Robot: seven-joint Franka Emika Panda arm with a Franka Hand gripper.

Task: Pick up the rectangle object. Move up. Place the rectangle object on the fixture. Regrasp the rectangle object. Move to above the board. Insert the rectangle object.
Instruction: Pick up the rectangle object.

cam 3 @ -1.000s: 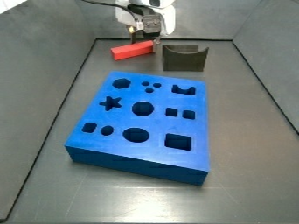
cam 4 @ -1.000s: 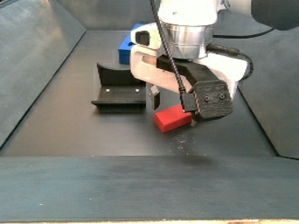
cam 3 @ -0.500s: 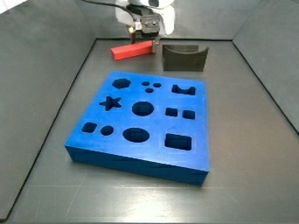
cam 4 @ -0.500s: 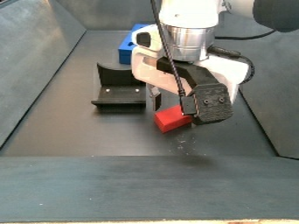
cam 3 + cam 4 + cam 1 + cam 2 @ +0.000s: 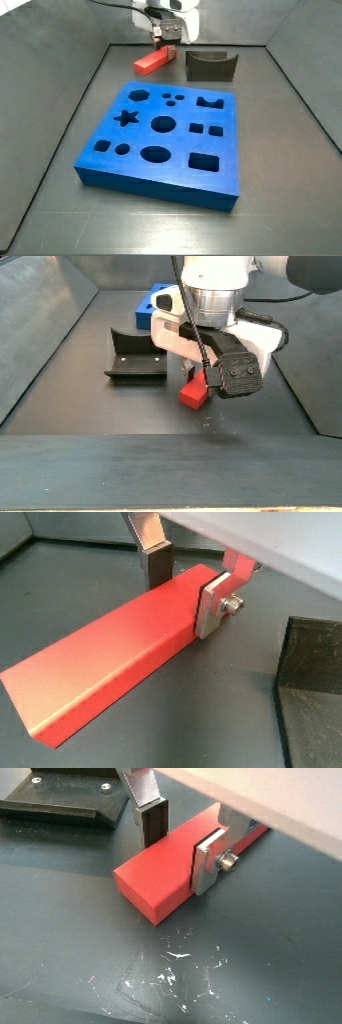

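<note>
The dark table [image 5: 287, 215] has wide bare strips on every side of the one blue board [image 5: 167, 135], which lies flat in the middle, well clear of the enclosure walls. Thirteen shaped holes show in its top. Beyond the board's far edge stands one dark fixture [image 5: 210, 66], apart from the board; in a side view it [image 5: 135, 358] lies beside the arm. One red-orange rectangle object [image 5: 155, 60] sits tilted next to the fixture, near the back wall. The tool [image 5: 187, 584] is closed on the rectangle object [image 5: 114, 662] near one end, silver fingers [image 5: 209, 860] pressed against its long sides.
</note>
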